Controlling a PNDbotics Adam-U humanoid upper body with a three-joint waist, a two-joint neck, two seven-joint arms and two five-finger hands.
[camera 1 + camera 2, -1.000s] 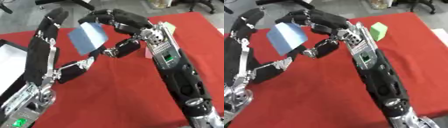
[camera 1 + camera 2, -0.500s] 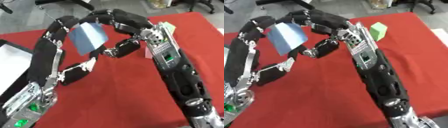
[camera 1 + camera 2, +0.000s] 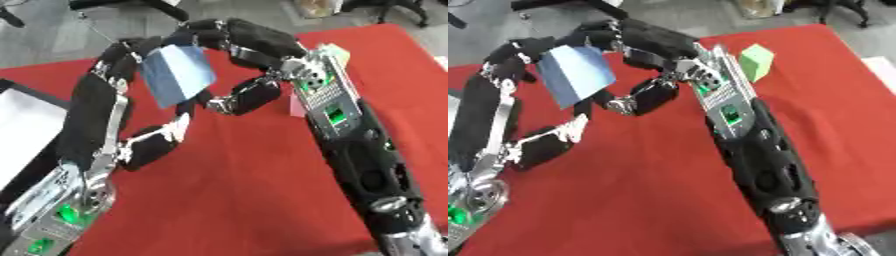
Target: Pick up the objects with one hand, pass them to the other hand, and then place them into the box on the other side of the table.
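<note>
Change: over the last second our left hand [image 3: 109, 95] closes its fingers over the top edge of the pale-blue block.
Block: held in the air above the red cloth-covered table [image 3: 254, 190], between both hands.
Right hand [image 3: 241, 42]: curled, seemingly still gripping the block from top and bottom.
Meaning: handover under way; release comes next.
Bystander: small green block [image 3: 755, 60] near the far edge.

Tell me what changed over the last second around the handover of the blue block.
The left hand has curled in over the top left edge of the blue block, where a second ago its fingers stood straighter and off to the side. The right hand holds the block from top and bottom as before, and the block stays raised over the red table. The green block has not moved.
</note>
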